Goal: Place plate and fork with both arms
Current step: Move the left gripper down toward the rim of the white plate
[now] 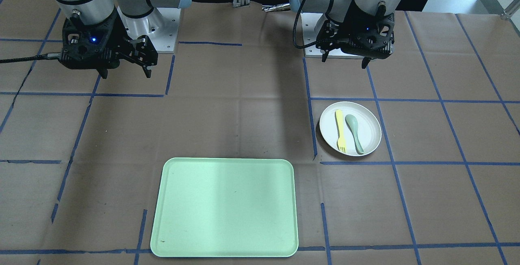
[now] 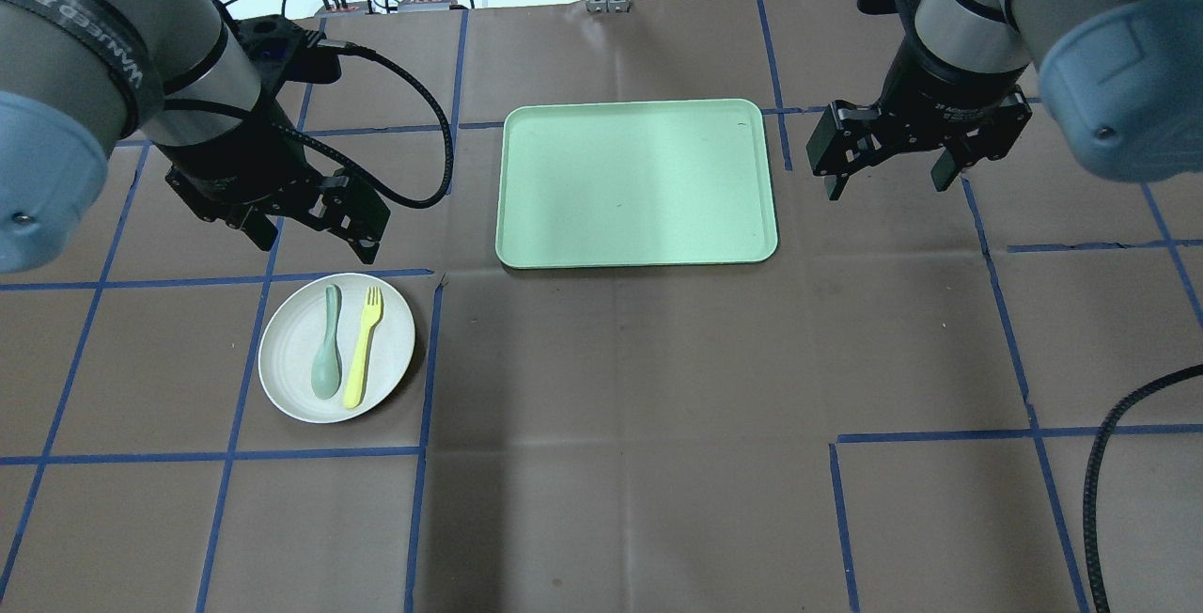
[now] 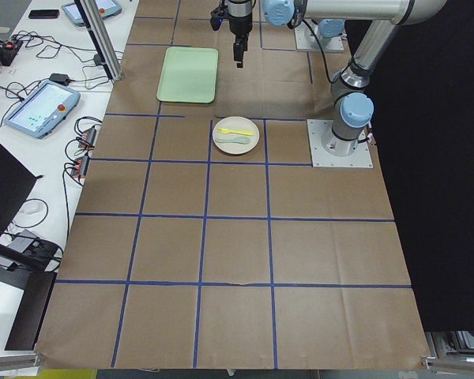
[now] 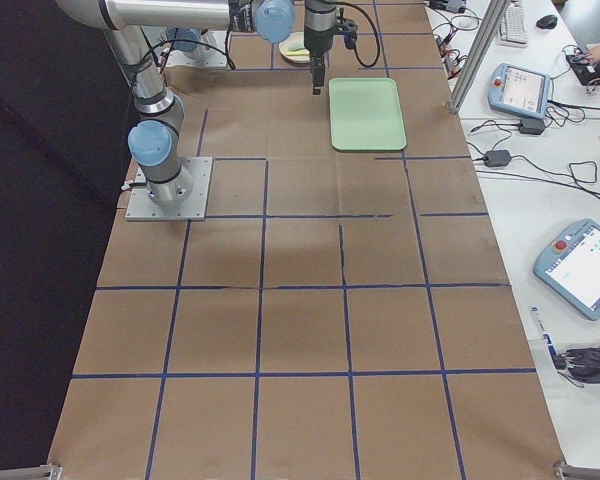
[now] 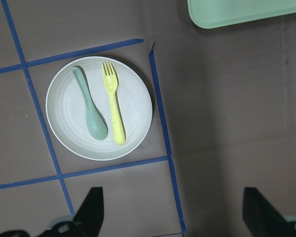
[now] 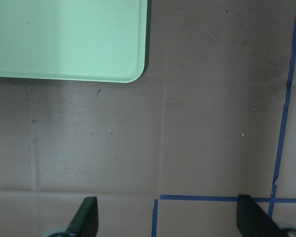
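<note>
The off-white plate (image 2: 282, 350) lies on the brown table at the left, with the pale yellow fork (image 2: 362, 347) on it beside a grey-green spoon (image 2: 327, 356). They also show in the left wrist view: the plate (image 5: 133, 106), the fork (image 5: 113, 108) and the spoon (image 5: 90, 112). In the front view the plate (image 1: 367, 124) holds the fork (image 1: 340, 131). My left gripper (image 2: 315, 237) hangs open and empty above the table just behind the plate. My right gripper (image 2: 888, 182) hangs open and empty to the right of the tray.
A pale green rectangular tray (image 2: 636, 182) lies empty at the table's middle back; its corner shows in the right wrist view (image 6: 64, 39). Blue tape lines cross the brown paper cover. A black cable (image 2: 1100, 491) hangs at the near right.
</note>
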Controlling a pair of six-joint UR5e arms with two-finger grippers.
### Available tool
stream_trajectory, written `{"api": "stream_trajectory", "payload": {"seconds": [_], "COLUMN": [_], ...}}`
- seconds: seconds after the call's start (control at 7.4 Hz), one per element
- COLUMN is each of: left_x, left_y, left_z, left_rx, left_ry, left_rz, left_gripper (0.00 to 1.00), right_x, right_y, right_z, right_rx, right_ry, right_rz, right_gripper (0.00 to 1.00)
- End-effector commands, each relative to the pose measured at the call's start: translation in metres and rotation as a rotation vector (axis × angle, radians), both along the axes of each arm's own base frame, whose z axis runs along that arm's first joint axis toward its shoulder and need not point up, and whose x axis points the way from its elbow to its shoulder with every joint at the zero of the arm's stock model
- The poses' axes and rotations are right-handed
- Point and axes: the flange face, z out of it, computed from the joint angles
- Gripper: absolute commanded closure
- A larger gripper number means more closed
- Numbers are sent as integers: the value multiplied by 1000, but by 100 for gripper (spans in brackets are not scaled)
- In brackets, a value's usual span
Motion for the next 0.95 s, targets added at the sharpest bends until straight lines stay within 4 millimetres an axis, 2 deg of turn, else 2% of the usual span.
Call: {"api": "stream_trajectory", "payload": {"seconds": [0.0,0.81], "left_x": [0,3], "left_y": [-1,-7], "left_z": [-2,-6], "left_rx": [-2,-6], "left_ry": [0,6], "left_rz": [0,-55], "left_gripper": [0,0], "right_x": [0,0], "right_y": [0,1], "right_z": [0,-1], "right_rx": [2,5], "right_ry": [0,0], "right_rz": [-20,-17], "right_gripper": [0,0]}}
